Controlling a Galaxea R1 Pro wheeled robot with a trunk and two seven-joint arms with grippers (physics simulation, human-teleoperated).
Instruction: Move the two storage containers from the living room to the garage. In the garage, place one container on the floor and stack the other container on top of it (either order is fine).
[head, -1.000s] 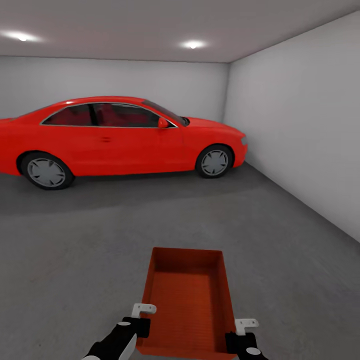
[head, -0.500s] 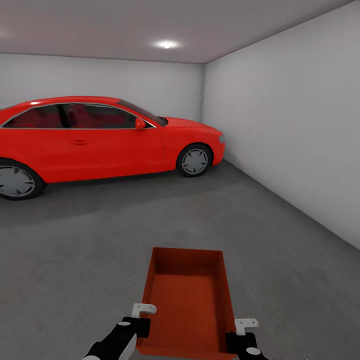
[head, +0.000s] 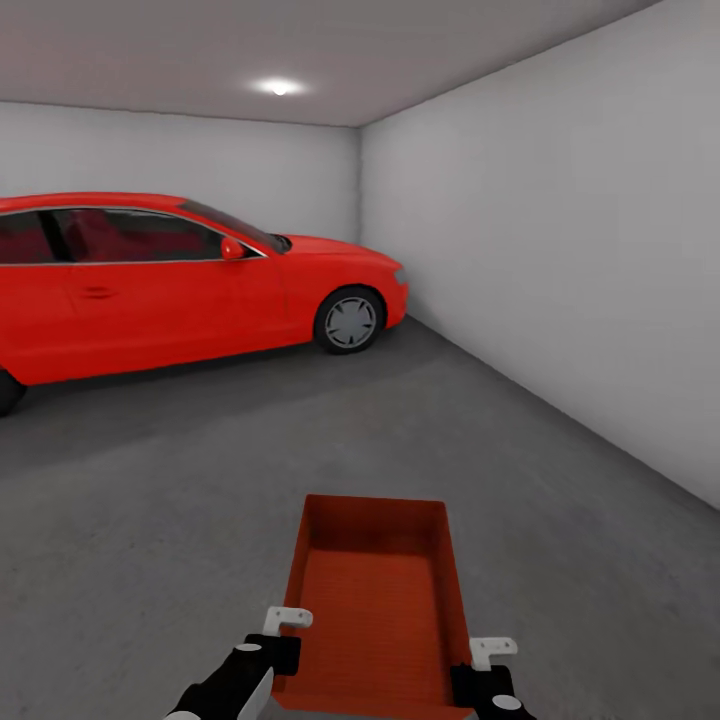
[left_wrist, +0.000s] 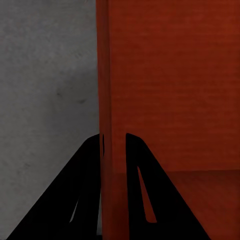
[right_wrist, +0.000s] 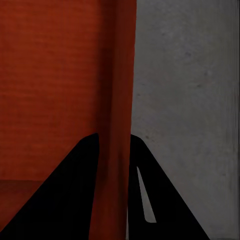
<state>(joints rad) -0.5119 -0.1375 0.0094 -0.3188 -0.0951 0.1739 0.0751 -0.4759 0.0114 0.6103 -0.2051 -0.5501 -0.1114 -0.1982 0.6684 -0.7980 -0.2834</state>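
One bin (head: 375, 600) is in the garage, carried low in front of the robot over the grey floor (head: 150, 520), long side pointing ahead. Left gripper (head: 275, 650) is clamped on the bin's left wall; in its wrist view the two black fingers (left_wrist: 90, 190) pinch that thin orange-red wall (left_wrist: 106, 100) between them. Right gripper (head: 478, 672) does likewise on the right wall (right_wrist: 120, 100), one finger (right_wrist: 75, 190) inside, one outside, nearly closed. Ahead to the left stands the red car (head: 180, 290), with white walls (head: 560, 260) beyond and alongside it.
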